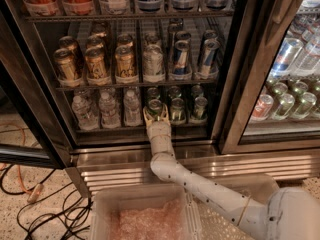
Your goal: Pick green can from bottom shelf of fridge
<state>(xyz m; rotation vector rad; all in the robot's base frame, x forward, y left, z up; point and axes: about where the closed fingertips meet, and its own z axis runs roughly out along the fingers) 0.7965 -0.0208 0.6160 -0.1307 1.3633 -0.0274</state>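
Note:
The fridge (235,74) stands with its left door open. On its bottom shelf (140,132) are several short green cans with silver tops. My gripper (155,115) reaches into the shelf from below. Its pale fingers are spread either side of the front-left green can (155,106), which stands upright between them on the rack. More green cans (177,109) stand right of it and behind it. The white arm (200,186) runs from the lower right up to the shelf.
Water bottles (107,109) stand on the left of the bottom shelf. Gold cans (95,64) and blue-and-silver slim cans (181,56) fill the shelf above. A clear bin (100,204) sits in front of me. Cables (30,194) lie on the floor at left. The right door is closed.

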